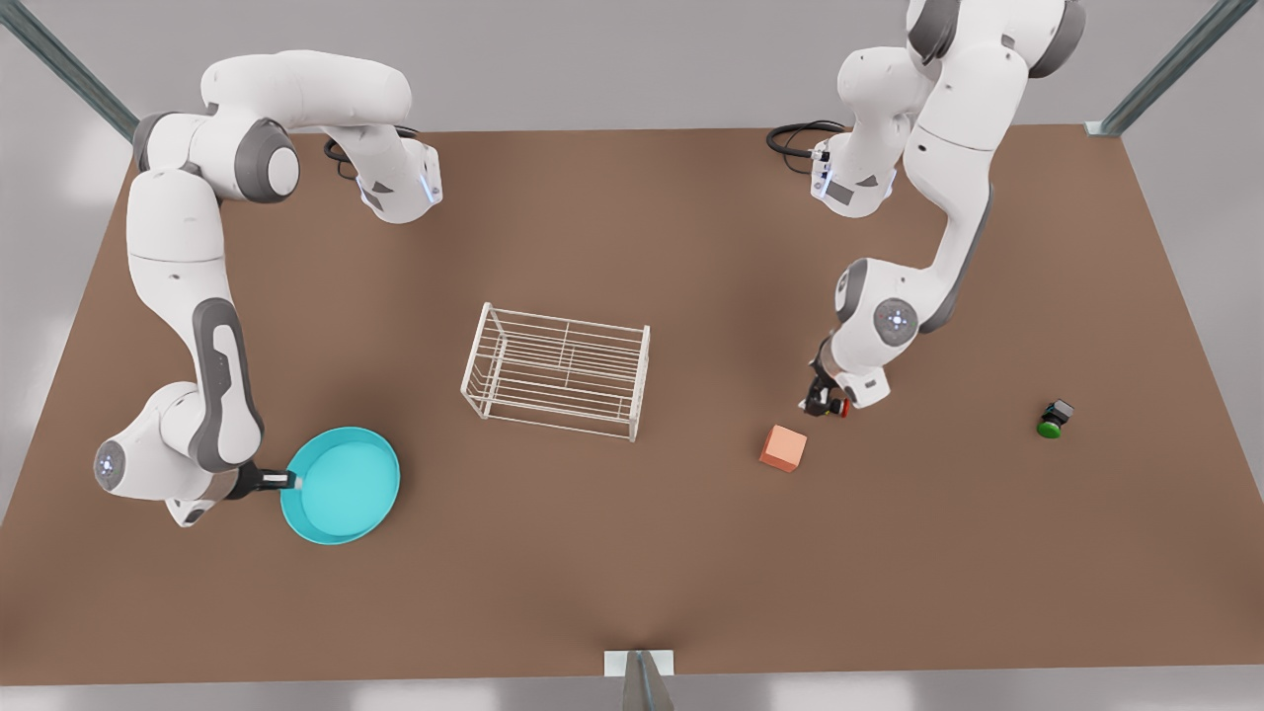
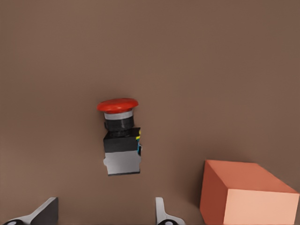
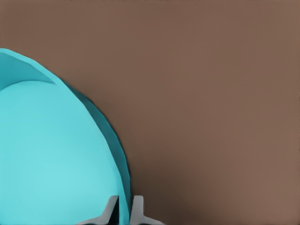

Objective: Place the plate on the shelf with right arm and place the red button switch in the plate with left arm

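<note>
I see plate lower left of front view, rim pinched between right gripper fingers. Shelf at centre. Left gripper spread, red button switch just ahead, salmon cube beside.

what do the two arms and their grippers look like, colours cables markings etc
Both arms are glossy white rounded shells with dark grey joint bands and panels. Round grey caps with small bluish-white lights sit on the elbow and wrist joints. A black cable loops at each base. The right gripper is black with pale tips; the left gripper is black. Its fingers look light grey up close.
</note>
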{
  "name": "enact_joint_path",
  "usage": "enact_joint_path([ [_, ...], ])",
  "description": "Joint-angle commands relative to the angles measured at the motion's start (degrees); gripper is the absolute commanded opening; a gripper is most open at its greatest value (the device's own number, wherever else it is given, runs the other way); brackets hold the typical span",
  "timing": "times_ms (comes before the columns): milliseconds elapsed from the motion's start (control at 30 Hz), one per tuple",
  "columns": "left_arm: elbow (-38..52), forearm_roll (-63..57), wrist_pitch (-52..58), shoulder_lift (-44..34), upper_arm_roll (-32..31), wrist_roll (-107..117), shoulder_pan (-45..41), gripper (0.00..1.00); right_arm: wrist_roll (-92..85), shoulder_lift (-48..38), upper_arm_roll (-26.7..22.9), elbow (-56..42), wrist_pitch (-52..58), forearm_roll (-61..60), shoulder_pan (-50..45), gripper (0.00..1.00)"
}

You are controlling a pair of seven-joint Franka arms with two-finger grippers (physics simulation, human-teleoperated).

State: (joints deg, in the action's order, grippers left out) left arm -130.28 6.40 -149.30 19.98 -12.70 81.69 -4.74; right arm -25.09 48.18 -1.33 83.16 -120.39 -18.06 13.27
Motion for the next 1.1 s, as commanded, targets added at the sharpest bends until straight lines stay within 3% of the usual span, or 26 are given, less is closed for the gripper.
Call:
enact_joint_path([
  [0,1.3,-0.8,0.4,1.3,0.0,11.5,-0.3,1.00,-3.6,-0.1,0.0,0.0,-0.3,0.0,0.1,0.29],
  [133,3.1,-1.0,0.3,3.1,0.0,12.5,-1.2,1.00,-3.6,-0.5,0.0,-0.1,-0.1,0.0,0.1,0.15],
  [667,4.2,-3.5,-5.1,7.5,1.8,12.5,-1.0,1.00,-6.5,-11.4,0.7,-0.1,10.4,0.4,0.6,0.15],
  [1067,3.5,-7.8,-5.6,7.8,4.0,12.6,-0.5,1.00,3.6,-25.6,-0.2,8.7,14.8,0.3,-9.1,0.15],
])
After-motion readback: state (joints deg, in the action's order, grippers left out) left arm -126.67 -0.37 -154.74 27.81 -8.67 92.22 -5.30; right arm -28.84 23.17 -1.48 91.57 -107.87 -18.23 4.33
